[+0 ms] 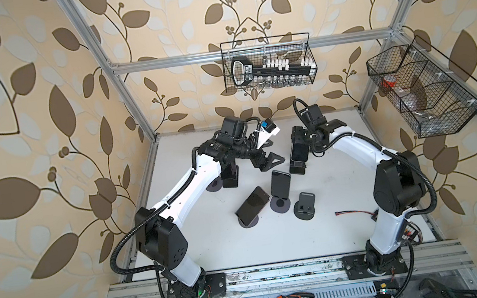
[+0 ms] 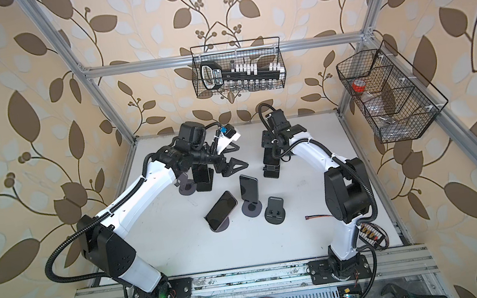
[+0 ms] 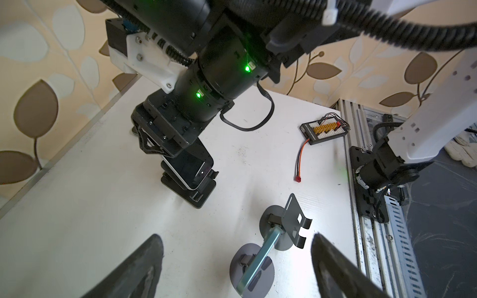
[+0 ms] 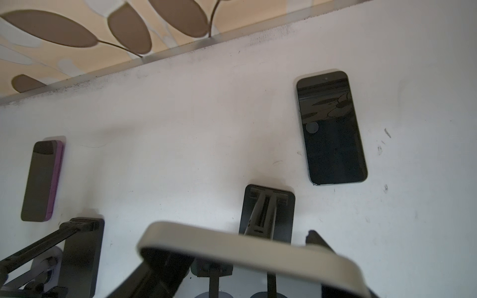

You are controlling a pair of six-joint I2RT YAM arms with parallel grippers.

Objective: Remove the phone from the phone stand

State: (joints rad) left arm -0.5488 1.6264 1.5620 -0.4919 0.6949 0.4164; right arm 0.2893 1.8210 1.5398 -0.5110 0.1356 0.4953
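Right gripper [image 3: 175,154] is clamped on the upper end of the phone [image 3: 192,169]. The right wrist view shows that phone's pale top edge running between its fingers. The phone stands steeply tilted on the black phone stand [image 3: 198,196], its lower end down at the stand's front lip, toward the rear right of the white table [image 1: 244,244]. Whether it still rests on the lip I cannot tell.

Left gripper [image 1: 271,153] hangs open and empty just to the left of that stand. Nearer the arm bases, a tilted dark phone [image 1: 253,206] and an upright phone [image 1: 280,183] lean on round-based stands, with an empty black stand [image 1: 305,205] beside them. In the right wrist view a flat dark phone [image 4: 331,129] and a purple-edged phone [image 4: 42,180] lie on the table.
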